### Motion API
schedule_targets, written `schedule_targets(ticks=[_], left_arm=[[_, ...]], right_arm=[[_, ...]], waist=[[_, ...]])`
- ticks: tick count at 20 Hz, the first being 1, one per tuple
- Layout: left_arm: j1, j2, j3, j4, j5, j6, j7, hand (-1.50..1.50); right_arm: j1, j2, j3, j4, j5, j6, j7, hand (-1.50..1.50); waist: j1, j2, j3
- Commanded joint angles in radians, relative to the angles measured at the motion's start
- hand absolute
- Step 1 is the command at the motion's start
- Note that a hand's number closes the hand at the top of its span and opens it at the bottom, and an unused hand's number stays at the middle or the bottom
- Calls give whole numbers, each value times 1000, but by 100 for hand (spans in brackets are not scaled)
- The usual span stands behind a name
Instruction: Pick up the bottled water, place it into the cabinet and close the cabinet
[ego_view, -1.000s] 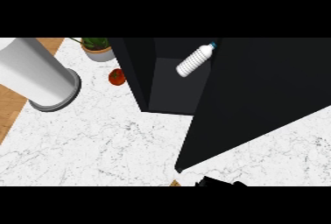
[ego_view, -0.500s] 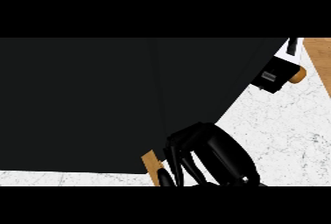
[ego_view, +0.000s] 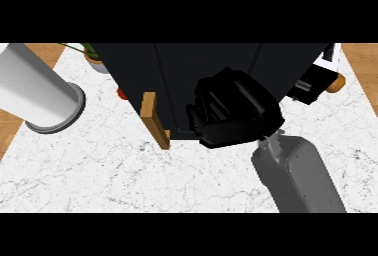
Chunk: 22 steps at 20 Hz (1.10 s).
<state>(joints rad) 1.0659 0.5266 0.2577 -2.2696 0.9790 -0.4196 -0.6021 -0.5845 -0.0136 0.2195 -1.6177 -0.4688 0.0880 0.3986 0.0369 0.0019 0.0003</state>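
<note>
— Right hand (ego_view: 235, 111) rests against the dark cabinet (ego_view: 184, 65) front, fingers curled, nothing visibly held.
— And the bottled water?
— Not visible; I judge it's inside. The door's wooden handle (ego_view: 155, 120) stands edge-on, left of the hand.
— Risk?
— Pressing the door could nudge the cabinet toward the white cylinder (ego_view: 37, 92).

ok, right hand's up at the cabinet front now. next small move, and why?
Probably push the right hand further into the black cabinet front. The hand lies against it, no bottle shows, and the door's wooden handle juts out at the left; the door looks shut or nearly so.
</note>
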Motion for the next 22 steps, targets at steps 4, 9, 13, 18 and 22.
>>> schedule_targets(ticks=[4,9,13,18,22], left_arm=[[64,-49,79,16,46,-119,36,-150],[27,-58,93,8,52,-102,65,-150],[75,-101,80,-36,55,-120,93,-150],[25,-74,80,6,48,-153,107,-150],[44,-87,113,-10,72,-159,121,-150]], right_arm=[[-164,-7,-78,267,-3,118,-79,150],[-262,-17,-130,402,-20,166,-90,150],[-241,1,-118,378,-15,168,-88,150],[-336,11,-91,431,-105,147,-55,150],[-326,11,-110,413,-104,171,-40,150]], waist=[[0,0,0],[5,5,0],[3,1,0],[28,8,-1],[16,2,0]])
